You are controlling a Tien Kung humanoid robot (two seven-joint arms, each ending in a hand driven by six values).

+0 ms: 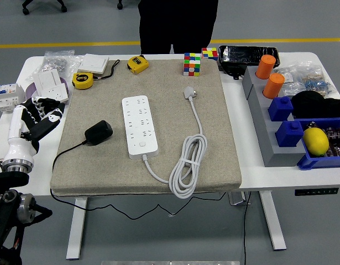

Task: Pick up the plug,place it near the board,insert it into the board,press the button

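Beige felt mat (214, 138) covers the middle of the white bench (252, 182). On it lies the board (140, 126), a white power strip set lengthwise, its own cord (186, 165) coiled at the mat's near right and ending in a white plug head (191, 93) near the far edge. The black plug (98, 133) lies on the mat just left of the board, apart from it; its thin black lead (64, 152) runs off the mat's left edge and drops below the bench. The left robot hand (40, 115) rests at the bench's left edge, clear of the mat, fingers loosely spread and holding nothing. The right arm is out of frame. The board's button can be made out at its near end. A person (178, 25) in dark clothing stands at the far side, cut off by the top edge; no hands visible.
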